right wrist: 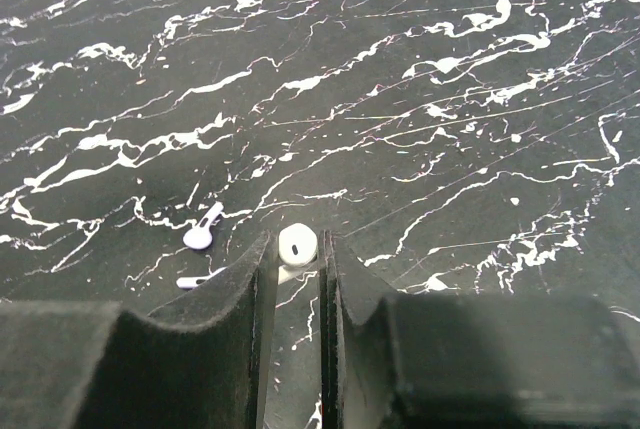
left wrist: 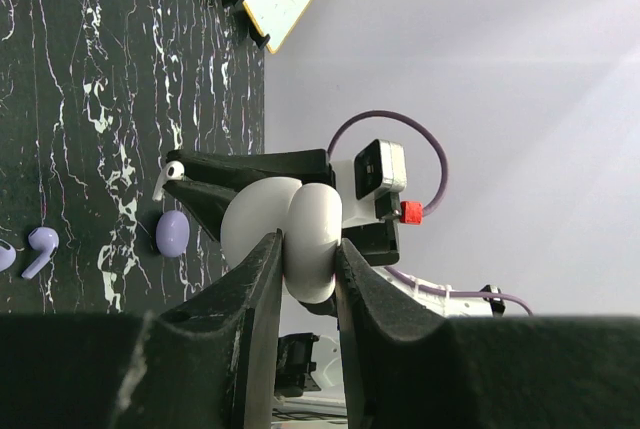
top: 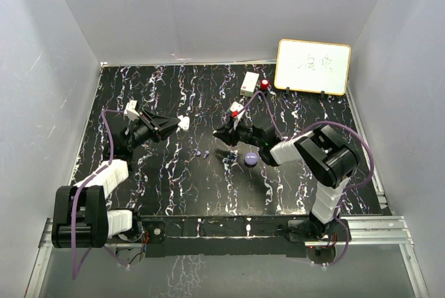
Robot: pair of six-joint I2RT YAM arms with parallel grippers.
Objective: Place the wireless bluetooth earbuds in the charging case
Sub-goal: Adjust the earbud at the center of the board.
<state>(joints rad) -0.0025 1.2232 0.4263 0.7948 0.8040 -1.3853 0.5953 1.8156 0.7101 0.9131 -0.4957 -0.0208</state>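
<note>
The only writing stands on the whiteboard [top: 313, 67], propped at the far right corner of the counter [top: 174, 187]. It is a short run of dark handwritten strokes near the board's middle, seemingly two characters, too small and faint in the top view to read with any certainty. In the left wrist view a slice of the same board shows a few strokes sideways and cut off, equally unreadable.

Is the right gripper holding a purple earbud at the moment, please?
No, the earbud pinched in the right gripper is white.
</note>
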